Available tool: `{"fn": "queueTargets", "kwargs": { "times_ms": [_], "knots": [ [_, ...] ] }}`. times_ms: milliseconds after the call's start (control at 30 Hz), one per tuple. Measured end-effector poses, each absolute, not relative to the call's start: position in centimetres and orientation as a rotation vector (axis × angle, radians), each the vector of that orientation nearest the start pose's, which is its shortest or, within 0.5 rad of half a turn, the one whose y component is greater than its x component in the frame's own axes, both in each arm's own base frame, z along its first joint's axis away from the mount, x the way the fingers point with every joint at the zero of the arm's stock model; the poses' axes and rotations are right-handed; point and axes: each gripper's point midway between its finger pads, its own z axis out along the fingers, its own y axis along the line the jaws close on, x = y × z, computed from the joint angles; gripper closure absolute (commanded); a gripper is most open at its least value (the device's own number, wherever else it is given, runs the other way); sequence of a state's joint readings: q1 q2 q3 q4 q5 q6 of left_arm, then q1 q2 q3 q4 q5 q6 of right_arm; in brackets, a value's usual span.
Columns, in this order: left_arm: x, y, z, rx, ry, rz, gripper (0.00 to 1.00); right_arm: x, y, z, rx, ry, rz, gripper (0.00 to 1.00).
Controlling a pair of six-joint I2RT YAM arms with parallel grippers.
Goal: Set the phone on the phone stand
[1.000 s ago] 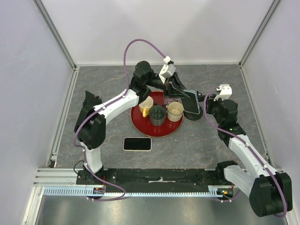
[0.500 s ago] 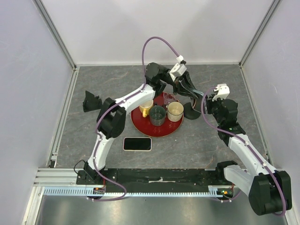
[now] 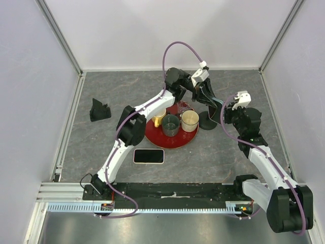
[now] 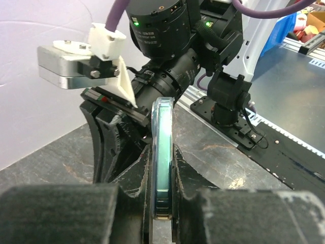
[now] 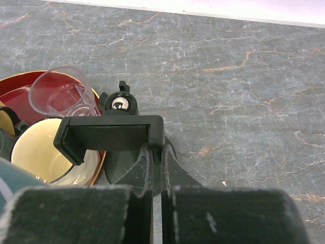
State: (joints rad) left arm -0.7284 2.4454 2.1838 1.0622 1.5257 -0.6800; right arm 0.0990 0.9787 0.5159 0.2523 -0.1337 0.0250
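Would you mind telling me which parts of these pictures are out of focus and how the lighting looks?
Left wrist view: its own fingers are blurred in the foreground, while the phone is sharper, with a light sheen along its edge. Right wrist view: the fingers are soft, the phone stand and table crisp. Top view: even light, soft shadows, all in focus.

Round red tray [image 3: 172, 143] — yellow mug [image 3: 158, 120], dark green cup [image 3: 170, 125], cream cup [image 3: 190, 120], clear cup [image 5: 63, 91] on it

Blurred left fingers [image 4: 56, 211] on either side of the lower end of the edge-on phone [image 4: 161, 152], tray [image 5: 12, 89] and dark green cup [image 5: 38, 152] running off the left edge of the right wrist view.
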Motion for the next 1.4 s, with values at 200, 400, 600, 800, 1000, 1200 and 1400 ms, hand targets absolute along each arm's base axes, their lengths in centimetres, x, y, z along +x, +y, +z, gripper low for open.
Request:
{"fn": "queueTargets", "kwargs": {
  "times_ms": [200,400,600,800,1000,1200,1400],
  "knots": [
    [29.0,-49.0,29.1,1.698,0.666,-1.637,0.98,34.6,6.2,18.3,-0.180,1.771,0.234,1.00],
    [29.0,-49.4,28.9,1.678,0.663,-1.637,0.98,32.8,6.1,18.5,-0.159,1.771,0.251,1.00],
    [26.6,-50.1,29.1,1.718,0.631,-1.670,0.98,31.4,5.9,18.5,-0.139,1.796,0.259,1.00],
    [25.3,-49.9,28.9,1.755,0.588,-1.660,0.98,30.9,6.4,18.3,-0.156,1.809,0.284,1.00],
    [25.2,-49.9,29.1,1.756,0.589,-1.663,0.98,31.2,7.0,18.3,-0.193,1.799,0.309,1.00],
    [25.6,-50.5,29.1,1.755,0.656,-1.711,0.98,30.8,7.2,18.5,-0.203,1.791,0.316,1.00],
    [25.0,-50.9,28.7,1.761,0.695,-1.754,0.98,29.6,7.5,18.6,-0.203,1.796,0.332,1.00]
  ]
}}
